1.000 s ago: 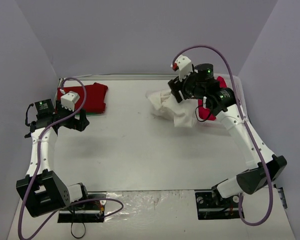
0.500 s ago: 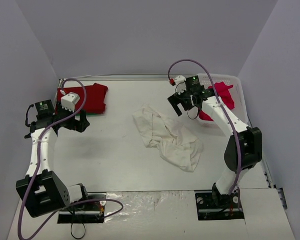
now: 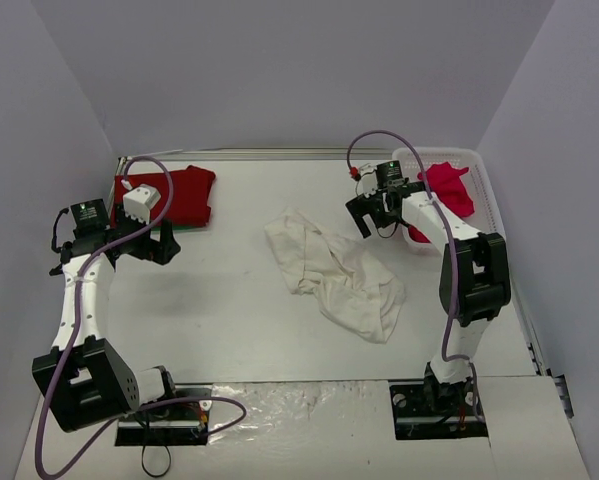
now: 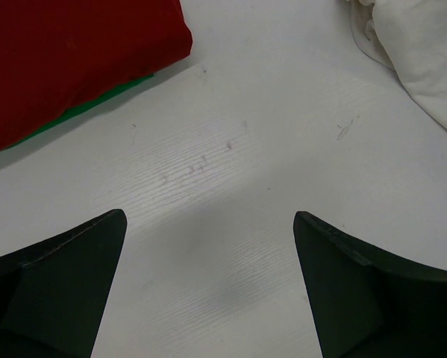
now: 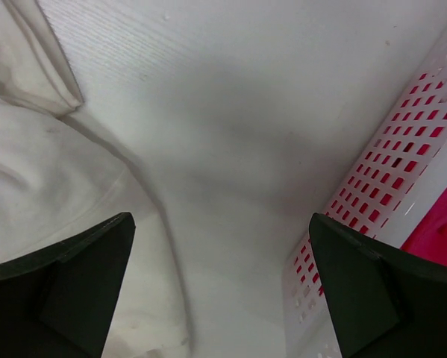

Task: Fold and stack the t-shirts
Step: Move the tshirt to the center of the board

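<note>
The cream-white t-shirt (image 3: 337,272) lies crumpled in a heap at the middle of the table; it also shows in the right wrist view (image 5: 51,179) and at the top right of the left wrist view (image 4: 421,52). A folded red t-shirt (image 3: 184,195) lies at the back left, on top of a green edge (image 4: 96,104); the left wrist view shows it too (image 4: 66,60). A pinkish-red t-shirt (image 3: 446,188) sits in the white basket (image 3: 479,190). My left gripper (image 3: 157,243) is open and empty beside the red shirt. My right gripper (image 3: 371,213) is open and empty between the cream shirt and the basket.
The white lattice basket wall (image 5: 372,246) stands close to the right of my right gripper. Purple-grey walls enclose the table on three sides. Bare table (image 4: 230,186) lies under my left gripper.
My right gripper let go of the cream-white shirt, which dropped from the air onto the table's middle. The right arm then came down beside the basket. The left arm has not moved.
</note>
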Action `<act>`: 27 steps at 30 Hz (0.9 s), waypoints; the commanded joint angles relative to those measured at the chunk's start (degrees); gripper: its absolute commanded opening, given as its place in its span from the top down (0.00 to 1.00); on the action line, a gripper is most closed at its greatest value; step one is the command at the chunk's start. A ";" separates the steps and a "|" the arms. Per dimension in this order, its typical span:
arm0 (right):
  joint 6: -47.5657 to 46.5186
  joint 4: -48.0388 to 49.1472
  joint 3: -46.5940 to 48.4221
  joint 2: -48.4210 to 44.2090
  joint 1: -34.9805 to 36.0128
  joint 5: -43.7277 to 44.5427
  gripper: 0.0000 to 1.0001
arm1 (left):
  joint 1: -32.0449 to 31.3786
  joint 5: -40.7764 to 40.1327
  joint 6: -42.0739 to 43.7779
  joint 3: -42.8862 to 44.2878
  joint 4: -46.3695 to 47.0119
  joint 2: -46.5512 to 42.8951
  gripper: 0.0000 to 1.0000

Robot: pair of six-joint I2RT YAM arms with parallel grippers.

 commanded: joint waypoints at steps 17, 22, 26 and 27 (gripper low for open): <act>-3.32 3.00 -1.74 -2.37 -3.90 -2.07 0.01 | 0.24 1.95 1.78 0.26 -0.67 1.44 0.06; -4.64 -3.49 1.24 -6.87 -1.70 -10.32 0.01 | 0.06 2.21 1.78 0.52 -0.85 2.14 0.06; -4.90 -8.52 5.02 -7.05 2.86 -15.52 0.01 | -0.20 2.21 1.95 0.70 -1.20 2.41 0.06; -4.64 -9.13 5.64 -6.18 4.96 -16.23 0.01 | -0.12 2.30 1.95 0.79 -1.46 2.41 0.06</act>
